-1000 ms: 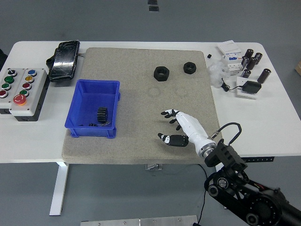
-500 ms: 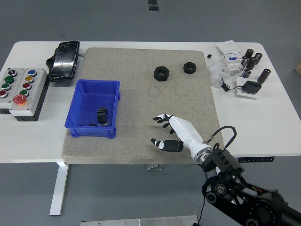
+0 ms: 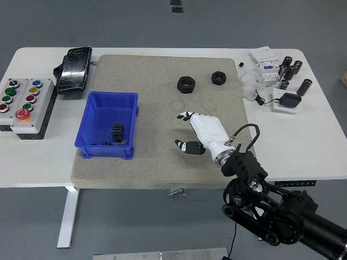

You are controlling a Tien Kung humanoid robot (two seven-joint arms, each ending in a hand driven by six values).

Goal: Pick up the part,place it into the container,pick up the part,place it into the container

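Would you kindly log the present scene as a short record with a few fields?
right hand: open, empty, over the mat
left hand: not in view
blue bin: on the mat's left part, holds a black gear
larger nut: on the mat, far side
smaller nut: right of the larger nut, apart from it
button box: table's left end

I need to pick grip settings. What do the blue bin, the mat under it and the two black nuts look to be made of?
Blue bin: likely moulded plastic, with a smooth, uniform colour and a rolled rim.
Mat: looks like felt or coarse fabric, speckled beige and matte.
Larger nut and smaller nut: matte black, either plastic or blackened metal; the picture cannot settle which.
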